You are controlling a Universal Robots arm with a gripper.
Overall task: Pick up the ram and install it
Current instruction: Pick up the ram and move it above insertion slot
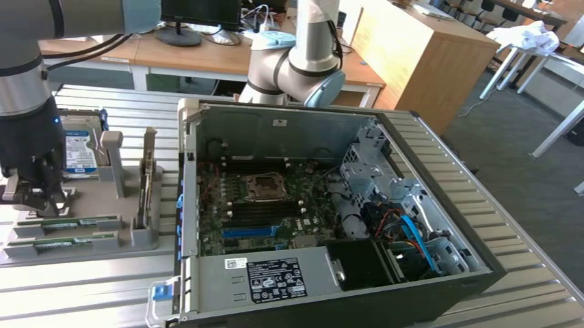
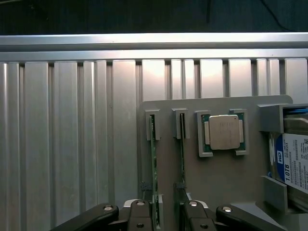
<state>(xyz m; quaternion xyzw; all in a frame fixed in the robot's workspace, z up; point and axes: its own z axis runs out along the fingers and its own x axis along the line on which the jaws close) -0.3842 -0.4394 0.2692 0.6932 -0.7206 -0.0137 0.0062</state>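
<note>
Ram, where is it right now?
Two ram sticks sit on edge in the grey tray at the exterior view's left, beside the computer case, with the open gripper at one end of them.

Bright, even light glares off the ribbed table; the computer case is shadowed inside.

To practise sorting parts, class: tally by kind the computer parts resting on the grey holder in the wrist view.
ram sticks: 2
silver processor chip: 1
hard drive: 1
Total: 4
</note>
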